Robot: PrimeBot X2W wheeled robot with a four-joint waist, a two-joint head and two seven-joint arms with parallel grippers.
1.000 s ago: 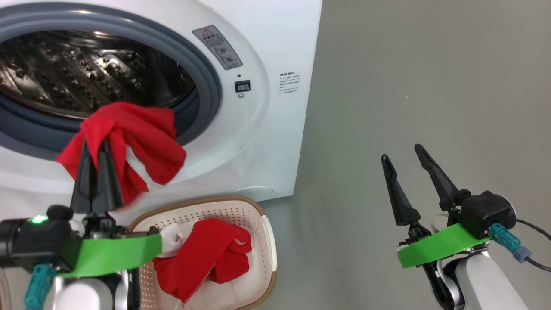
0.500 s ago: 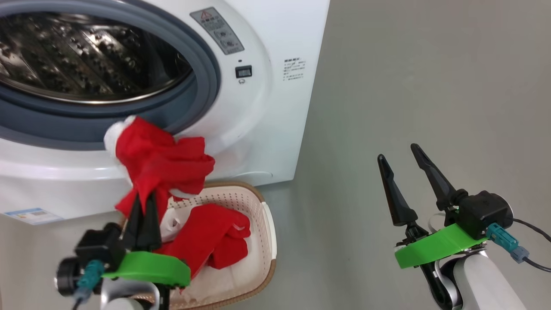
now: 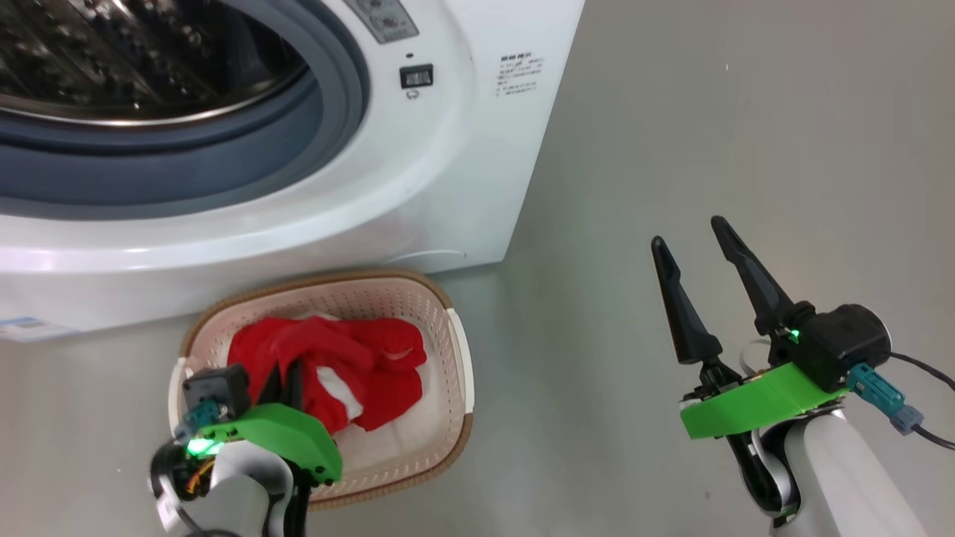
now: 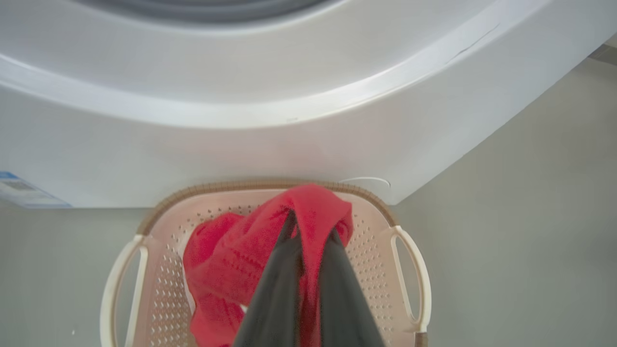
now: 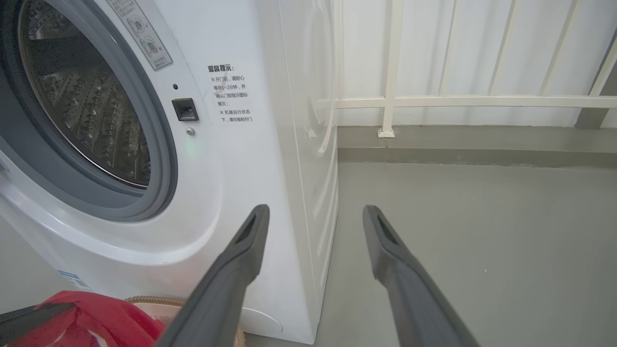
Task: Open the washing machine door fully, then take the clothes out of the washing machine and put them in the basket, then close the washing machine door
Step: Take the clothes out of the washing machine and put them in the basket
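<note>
Placing the clothes in the basket by the washing machine, we hold them clamped in our left hand, right hand apart; next, we judge, the left hand must release.

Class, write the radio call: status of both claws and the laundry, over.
Left claw shut on the clothes, down in the basket. Right claw open, empty, aside. Washing machine close behind the basket.
</note>
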